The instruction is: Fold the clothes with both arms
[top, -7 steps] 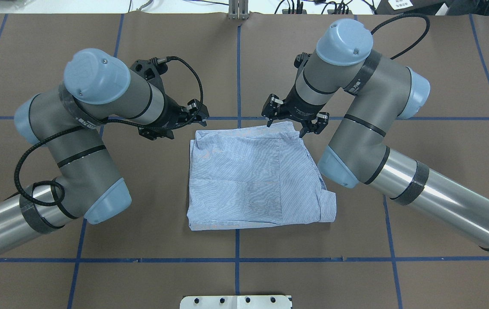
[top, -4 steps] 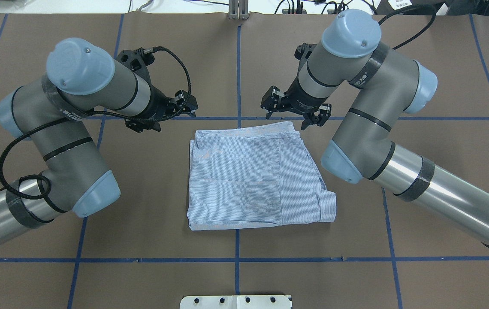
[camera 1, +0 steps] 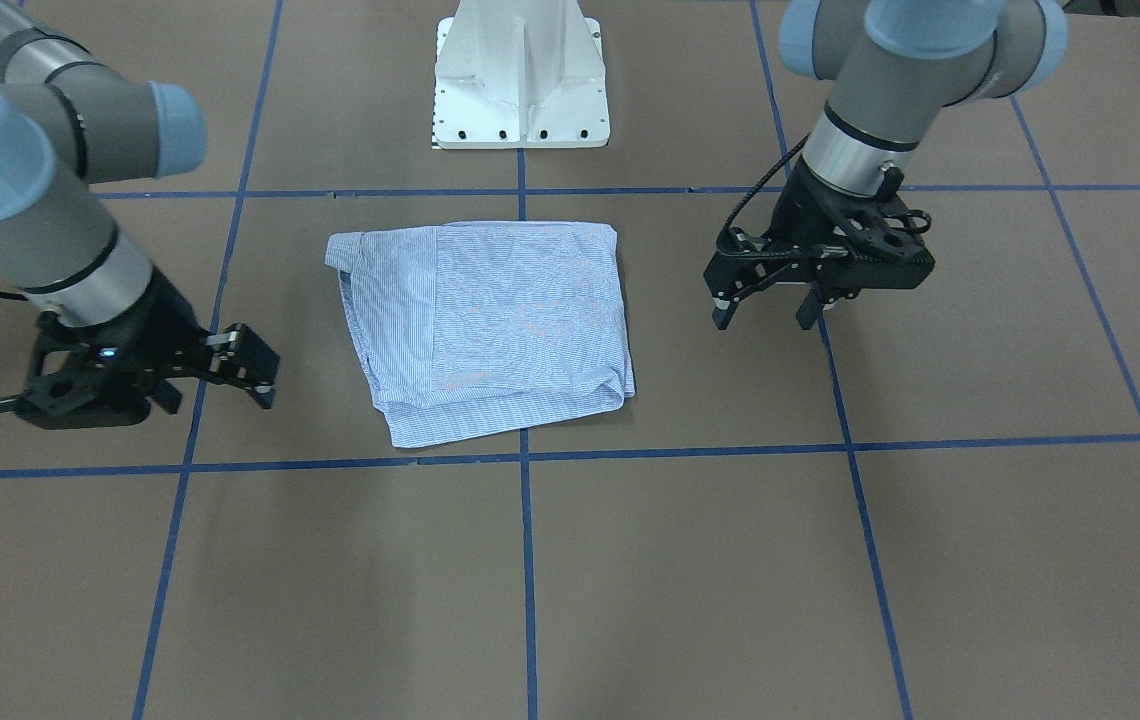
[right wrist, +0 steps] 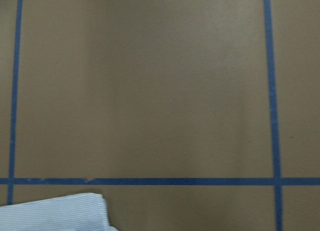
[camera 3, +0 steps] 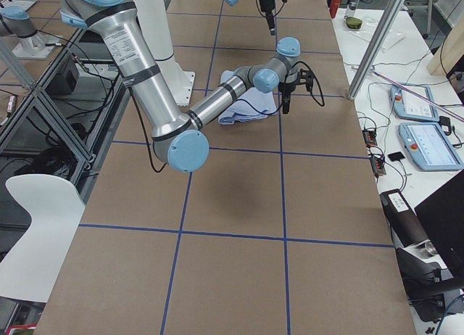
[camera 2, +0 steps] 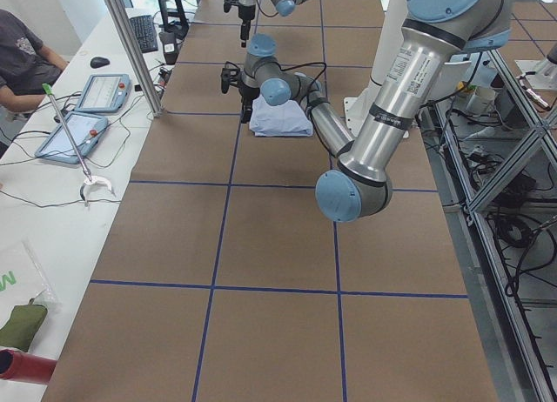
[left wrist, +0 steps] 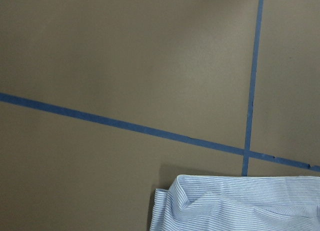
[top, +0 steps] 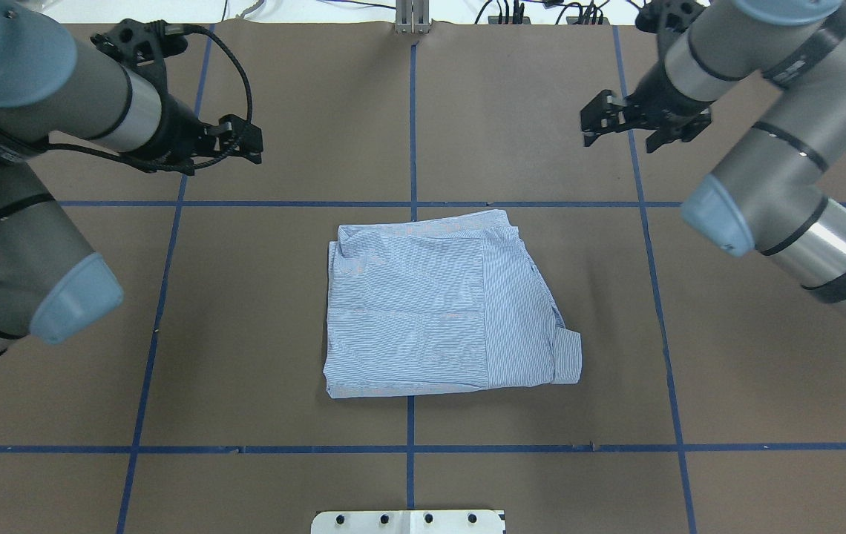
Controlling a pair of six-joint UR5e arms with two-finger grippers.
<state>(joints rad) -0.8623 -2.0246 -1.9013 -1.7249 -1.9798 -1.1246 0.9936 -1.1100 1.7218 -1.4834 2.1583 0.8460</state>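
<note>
Striped shirt (top: 445,304) lay folded to a compact rectangle at the centre of the surface (top: 512,111) (a small flap stuck out at one corner). Left fingers (camera 1: 723,312) and right fingers (camera 1: 252,365) hung spread and empty, well apart from it on either side. Judged step: clearing the arms, best done high and outward so nothing brushes the stack.

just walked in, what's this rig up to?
Two-arm shirt folding. The striped shirt lies folded into a compact rectangle mid-table, and nothing is holding it. The left gripper and right gripper hang clear of it, one to each side, jaws open and empty. The fold looks about done.
</note>
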